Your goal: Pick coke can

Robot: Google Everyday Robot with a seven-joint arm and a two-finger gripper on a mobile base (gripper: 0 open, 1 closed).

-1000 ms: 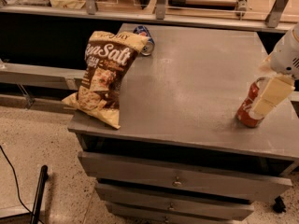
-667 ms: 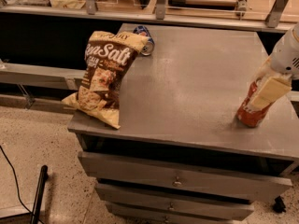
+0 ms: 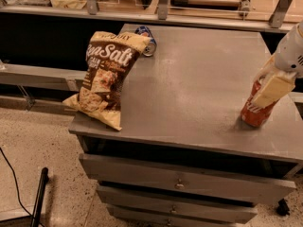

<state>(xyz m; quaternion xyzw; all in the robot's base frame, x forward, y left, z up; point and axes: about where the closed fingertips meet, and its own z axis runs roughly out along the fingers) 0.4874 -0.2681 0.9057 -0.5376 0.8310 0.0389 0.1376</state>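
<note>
The coke can is red with a silver top. It stands tilted near the right front edge of the grey table, its base touching the top. My gripper comes in from the upper right and is shut on the can. One cream finger lies across the can's front; the other is hidden behind it.
A large Sea Salt chip bag leans over the table's left edge. A blue can lies on its side at the back left. Drawers sit under the table top. A counter rail runs behind the table.
The gripper has shifted only slightly around the can. The can stays tilted in the same spot. The bag and blue can have not moved.
</note>
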